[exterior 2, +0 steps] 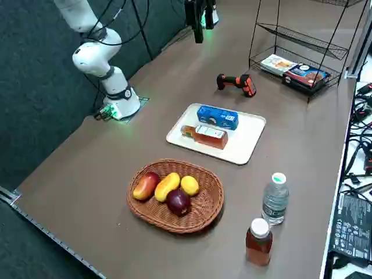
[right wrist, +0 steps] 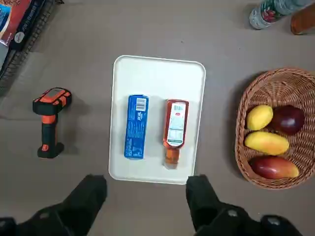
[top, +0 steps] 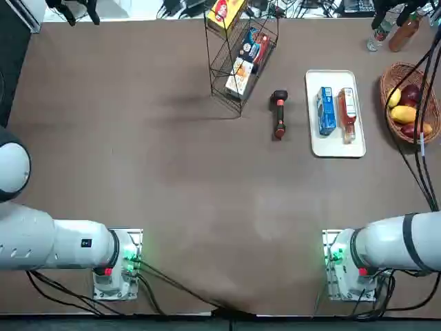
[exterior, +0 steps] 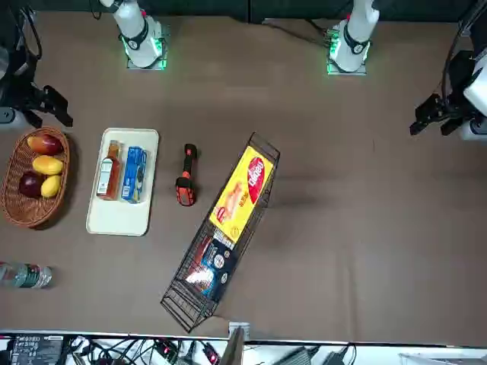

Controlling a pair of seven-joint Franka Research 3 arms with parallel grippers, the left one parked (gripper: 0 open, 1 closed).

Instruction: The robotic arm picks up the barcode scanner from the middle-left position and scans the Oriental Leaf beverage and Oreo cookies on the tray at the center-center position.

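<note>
The barcode scanner (top: 278, 114) (right wrist: 49, 120), black with an orange band, lies on the brown table beside the tray, on the wire rack's side. The white tray (top: 335, 146) (right wrist: 157, 73) holds the blue Oreo cookies (top: 325, 110) (right wrist: 135, 127) and the Oriental Leaf beverage (top: 346, 114) (right wrist: 174, 129), which lie flat side by side. My right gripper (right wrist: 146, 185) hangs high above the tray's near edge. It is open, with its two dark fingers spread wide and nothing between them. It touches no object.
A wicker basket (top: 406, 103) with fruit sits on the far side of the tray from the scanner. A tilted wire rack (top: 241, 58) with snack packs stands close to the scanner. A clear bottle (exterior 2: 274, 199) and a brown bottle (exterior 2: 258, 241) stand at the table corner.
</note>
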